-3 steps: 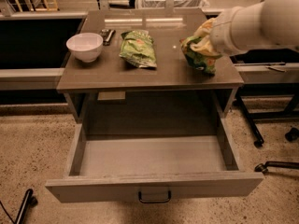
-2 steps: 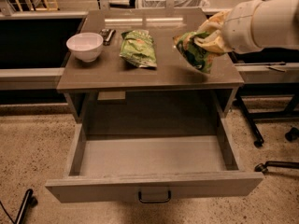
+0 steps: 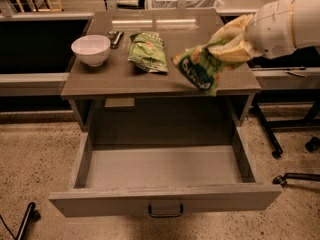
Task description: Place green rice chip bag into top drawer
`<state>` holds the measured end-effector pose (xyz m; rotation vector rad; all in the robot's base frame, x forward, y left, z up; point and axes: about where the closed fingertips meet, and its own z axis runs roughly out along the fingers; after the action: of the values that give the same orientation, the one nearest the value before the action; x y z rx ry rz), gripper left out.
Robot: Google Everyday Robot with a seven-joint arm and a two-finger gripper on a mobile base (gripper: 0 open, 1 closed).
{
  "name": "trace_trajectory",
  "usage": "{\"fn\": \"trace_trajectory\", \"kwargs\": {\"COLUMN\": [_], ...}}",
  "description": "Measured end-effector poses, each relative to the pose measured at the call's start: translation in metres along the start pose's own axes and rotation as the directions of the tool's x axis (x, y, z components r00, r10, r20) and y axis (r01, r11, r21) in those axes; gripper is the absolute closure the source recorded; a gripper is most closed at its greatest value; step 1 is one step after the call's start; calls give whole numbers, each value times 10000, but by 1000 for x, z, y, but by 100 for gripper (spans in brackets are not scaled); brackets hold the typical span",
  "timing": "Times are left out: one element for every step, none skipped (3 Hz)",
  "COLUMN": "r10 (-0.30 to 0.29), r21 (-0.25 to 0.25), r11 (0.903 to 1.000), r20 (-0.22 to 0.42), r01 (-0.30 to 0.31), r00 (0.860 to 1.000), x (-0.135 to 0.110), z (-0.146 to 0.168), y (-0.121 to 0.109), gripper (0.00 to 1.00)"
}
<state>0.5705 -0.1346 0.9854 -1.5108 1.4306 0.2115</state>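
Observation:
The green rice chip bag [image 3: 199,70] is bright green with a dark band and white lettering. It hangs tilted in the air above the front right part of the table top. My gripper [image 3: 226,48] comes in from the right, shut on the bag's upper end. The top drawer [image 3: 165,199] is pulled wide open below the table, with a dark loop handle [image 3: 165,211] on its front. Its inside is bare. The bag is above and behind the drawer's right half.
A white bowl [image 3: 91,49] stands at the table's left. A paler flat green bag [image 3: 148,51] lies in the middle, a small dark metal object [image 3: 114,36] behind the bowl. Office chair legs [image 3: 290,134] stand on the floor at the right.
My gripper has lifted the green rice chip bag off the table's right side and carried it left and toward the front edge. The drawer, bowl and pale bag have not moved.

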Motion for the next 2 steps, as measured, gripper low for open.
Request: {"fn": "trace_trajectory", "kwargs": {"r10": [363,409], "r21": [-856,-908], "r11": [9956,9951], "r20": [-118,197], "r01": [-372,-390], "r00": [9993,9990], "x": [4,6], "z": [1,1], "y": [21,33], "gripper": [100,100]}}
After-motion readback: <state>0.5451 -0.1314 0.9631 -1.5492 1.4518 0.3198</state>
